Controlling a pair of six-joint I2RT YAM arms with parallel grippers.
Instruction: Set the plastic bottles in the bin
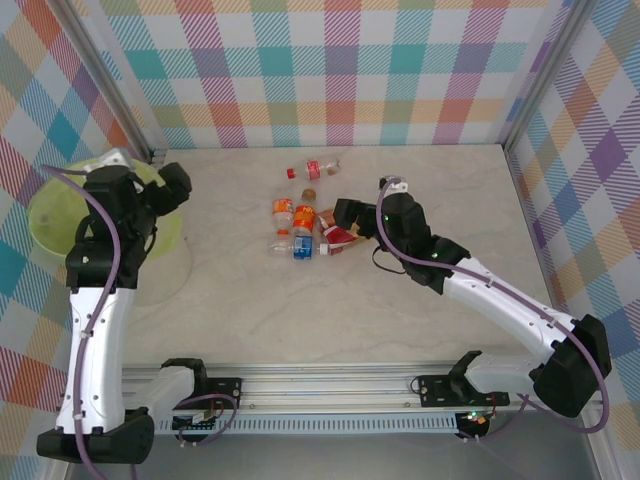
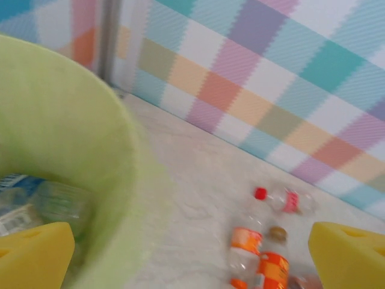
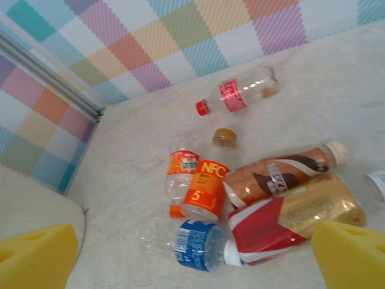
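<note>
Several plastic bottles (image 1: 300,228) lie in a cluster mid-table, and one with a red label (image 1: 315,168) lies apart behind them. The lime-green bin (image 1: 45,205) stands at the left. My left gripper (image 1: 172,188) hangs open at the bin's right rim, nothing between its yellow pads (image 2: 33,256). Inside the bin (image 2: 66,150) lie clear bottles (image 2: 54,201). My right gripper (image 1: 345,213) is open just right of the cluster. Its wrist view looks down on a blue-label bottle (image 3: 195,244), an orange NFC bottle (image 3: 207,186), a small orange one (image 3: 182,180), a brown one (image 3: 283,174) and a red-gold one (image 3: 289,226).
Checked cloth walls (image 1: 330,70) close in the table at the back and sides, with a metal post (image 1: 120,90) at the back left corner. Bare tabletop (image 1: 300,320) stretches between the cluster and the arm bases. A white cap (image 3: 378,180) peeks in at the right edge.
</note>
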